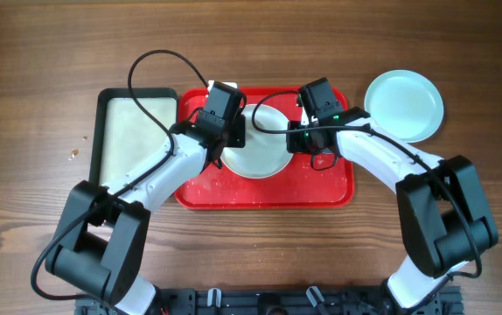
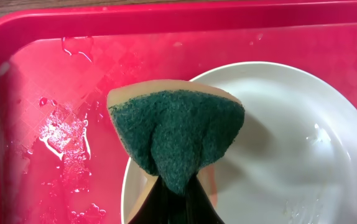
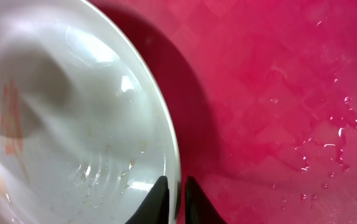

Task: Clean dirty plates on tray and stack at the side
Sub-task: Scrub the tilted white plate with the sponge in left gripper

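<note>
A white plate (image 1: 264, 156) lies on the red tray (image 1: 268, 194), toward its back middle. My left gripper (image 1: 223, 122) is shut on a sponge (image 2: 178, 130) with a green scouring face, held over the plate's left rim (image 2: 290, 137). My right gripper (image 1: 310, 138) is shut on the plate's right rim, one finger inside and one outside (image 3: 176, 193). The plate's inside (image 3: 73, 124) is wet with faint orange smears. A pale turquoise plate (image 1: 404, 105) sits on the table right of the tray. A third plate is not in view.
A black-rimmed tray with a pale inside (image 1: 137, 131) lies against the red tray's left side. Scattered water drops lie on the red tray floor (image 2: 60, 137), also in the right wrist view (image 3: 315, 143). Bare wood table surrounds the trays.
</note>
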Robot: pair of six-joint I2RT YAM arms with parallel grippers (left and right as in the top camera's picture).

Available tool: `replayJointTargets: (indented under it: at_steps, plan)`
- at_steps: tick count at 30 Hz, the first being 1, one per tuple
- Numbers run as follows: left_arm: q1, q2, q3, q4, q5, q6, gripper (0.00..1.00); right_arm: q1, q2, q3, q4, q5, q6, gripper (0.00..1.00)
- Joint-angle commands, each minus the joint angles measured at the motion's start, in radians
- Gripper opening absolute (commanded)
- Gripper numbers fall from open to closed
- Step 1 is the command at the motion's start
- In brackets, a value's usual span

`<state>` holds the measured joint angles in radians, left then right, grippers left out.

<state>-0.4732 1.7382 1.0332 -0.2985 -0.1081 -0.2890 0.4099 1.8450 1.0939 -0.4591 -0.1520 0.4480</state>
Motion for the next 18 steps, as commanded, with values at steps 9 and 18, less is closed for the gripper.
replayJointTargets:
  at_steps: [9,18]
  plan:
    - [-0.001,0.002,-0.001,0.002,-0.017,0.02,0.04,0.002,-0.029,-0.003,0.019,0.022,0.0,0.04]
    - [-0.001,0.026,-0.001,-0.027,-0.002,-0.036,0.04,0.002,-0.029,-0.003,0.019,0.022,0.0,0.04]
